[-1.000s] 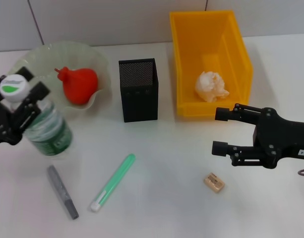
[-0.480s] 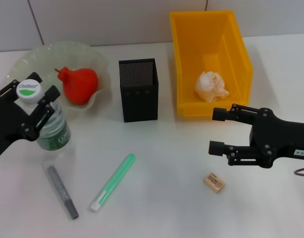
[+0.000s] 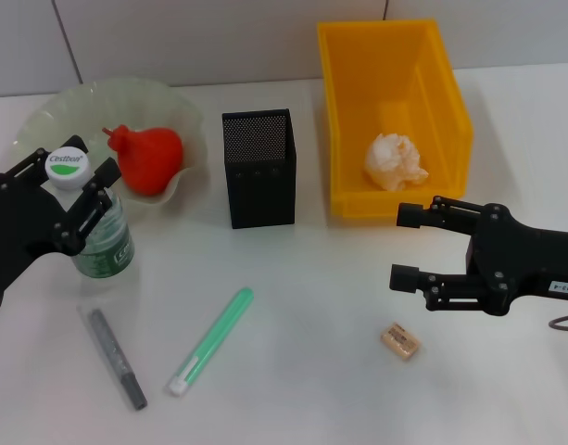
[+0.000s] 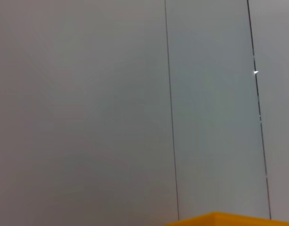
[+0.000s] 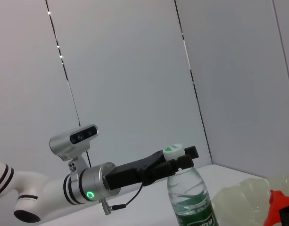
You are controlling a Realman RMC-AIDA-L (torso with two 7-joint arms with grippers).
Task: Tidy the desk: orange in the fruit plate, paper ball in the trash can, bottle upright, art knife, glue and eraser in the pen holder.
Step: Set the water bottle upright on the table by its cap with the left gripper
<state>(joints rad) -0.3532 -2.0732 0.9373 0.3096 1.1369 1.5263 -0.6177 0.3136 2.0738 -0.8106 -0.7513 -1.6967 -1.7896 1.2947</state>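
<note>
Orange (image 3: 150,158) in fruit plate (image 3: 56,111), paper ball (image 3: 396,161) in trash can (image 3: 350,111) — left gripper (image 3: 75,188) clamping bottle (image 3: 100,239), right gripper (image 3: 404,245) wide.

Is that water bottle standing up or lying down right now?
Standing upright: the bottle has its white cap on top in both views, with the left pincer around its neck.

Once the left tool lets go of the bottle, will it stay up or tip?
Probably stays up: the bottle looks near vertical on the desk, with the left tool around its neck. It may tip at a nudge: it is tall for its base, and clear plastic suggests it is light; how full it is cannot be told. If it falls, its round ribbed body would likely roll.
</note>
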